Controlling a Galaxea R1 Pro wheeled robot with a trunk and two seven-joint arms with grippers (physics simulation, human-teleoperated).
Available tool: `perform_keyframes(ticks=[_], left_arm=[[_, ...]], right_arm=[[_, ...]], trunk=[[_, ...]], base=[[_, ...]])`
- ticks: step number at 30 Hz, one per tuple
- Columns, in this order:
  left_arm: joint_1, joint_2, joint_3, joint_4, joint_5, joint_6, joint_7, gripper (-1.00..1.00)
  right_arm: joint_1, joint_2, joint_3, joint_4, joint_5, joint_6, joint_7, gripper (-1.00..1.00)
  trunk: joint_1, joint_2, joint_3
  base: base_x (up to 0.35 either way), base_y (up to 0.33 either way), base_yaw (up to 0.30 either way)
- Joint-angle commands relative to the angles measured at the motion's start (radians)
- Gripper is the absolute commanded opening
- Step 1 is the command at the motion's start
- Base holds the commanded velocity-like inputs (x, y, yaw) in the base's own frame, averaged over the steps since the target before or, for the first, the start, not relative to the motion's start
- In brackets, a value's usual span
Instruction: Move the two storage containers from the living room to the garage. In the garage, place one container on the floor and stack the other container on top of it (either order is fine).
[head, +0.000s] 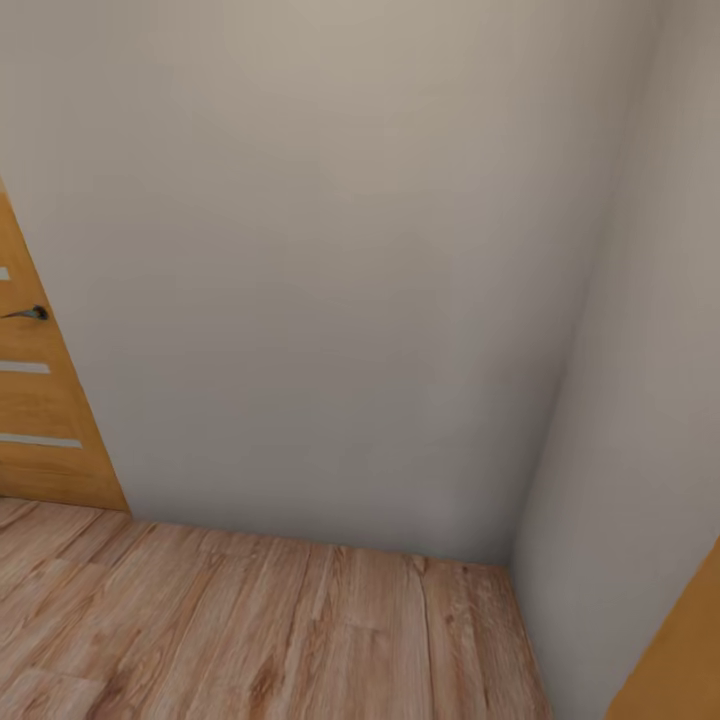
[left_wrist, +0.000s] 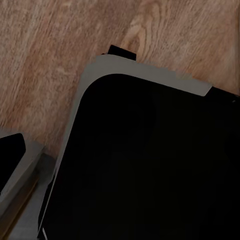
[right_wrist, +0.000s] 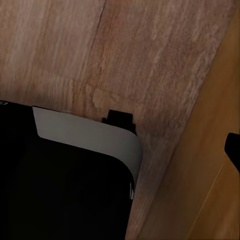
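Head view was taken up by a matte cream wall meeting a second wall at a corner, with an orange-brown door of smooth wood and a dark lever handle at the left. Grained wood-plank flooring was seen below. No storage container was seen; the robot was judged to be in transit. The state of the fingers could not be told. A scrape against the corner was judged possible, since the robot's dark, grey-edged base was close to another door.

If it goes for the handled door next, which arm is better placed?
Left, probably. The door handle sits on the orange-brown door at the head view's left edge, the left arm's side. Both wrist views look down at the wood floor, so either arm needs raising.
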Motion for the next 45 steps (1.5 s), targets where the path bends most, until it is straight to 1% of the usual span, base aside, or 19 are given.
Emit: perform_keyframes(ticks=[1, 5, 8, 28, 29, 30, 31, 34, 38, 45], left_arm=[[0.000, 0.000, 0.004, -0.001, 0.002, 0.001, 0.000, 1.00], [0.000, 0.000, 0.004, -0.001, 0.003, 0.003, 0.000, 1.00], [0.000, 0.000, 0.004, -0.001, 0.004, 0.003, 0.000, 1.00], [0.000, 0.000, 0.005, 0.008, 0.005, 0.006, 0.005, 1.00], [0.000, 0.000, 0.005, 0.015, 0.005, 0.007, 0.007, 1.00], [0.000, 0.000, 0.005, 0.019, 0.005, 0.008, 0.008, 1.00], [0.000, 0.000, 0.005, 0.019, 0.005, 0.008, 0.008, 1.00], [0.000, 0.000, 0.005, 0.021, 0.006, 0.008, 0.008, 1.00], [0.000, 0.000, 0.005, 0.021, 0.006, 0.008, 0.008, 1.00], [0.000, 0.000, 0.005, 0.021, 0.006, 0.007, 0.007, 1.00]], right_arm=[[-0.001, 0.002, 0.006, 0.003, 0.005, -0.006, 0.000, 1.00], [-0.001, 0.006, 0.006, 0.003, 0.007, -0.006, 0.000, 1.00], [-0.001, 0.007, 0.006, 0.003, 0.006, -0.011, -0.001, 1.00], [0.000, 0.012, -0.001, 0.003, 0.002, -0.012, -0.007, 1.00], [0.000, 0.015, -0.003, 0.003, 0.001, -0.011, -0.027, 1.00], [-0.001, 0.017, -0.004, 0.003, -0.002, -0.011, -0.066, 1.00], [-0.001, 0.019, -0.004, 0.003, -0.003, -0.010, -0.078, 1.00], [-0.001, 0.041, -0.004, 0.003, -0.005, -0.011, -0.130, 1.00], [-0.001, 0.046, -0.003, 0.003, -0.003, -0.012, -0.141, 1.00], [-0.001, 0.039, 0.001, 0.002, 0.003, -0.012, -0.144, 1.00]], trunk=[[0.001, 0.000, -0.001], [0.001, 0.000, -0.001], [0.001, 0.000, -0.001], [0.001, 0.000, -0.001], [0.001, 0.000, -0.001], [0.001, 0.000, -0.001], [0.001, 0.000, -0.001], [0.001, 0.000, -0.001], [0.001, 0.000, -0.001], [0.001, 0.000, -0.001]], base=[[0.321, 0.000, 0.000], [0.321, 0.000, 0.016], [0.321, 0.000, 0.217], [0.321, 0.000, 0.290], [0.323, 0.000, 0.300], [0.323, 0.000, 0.300], [0.324, 0.000, 0.300], [0.324, 0.000, 0.300], [0.324, 0.000, 0.300], [0.324, 0.000, 0.300]])
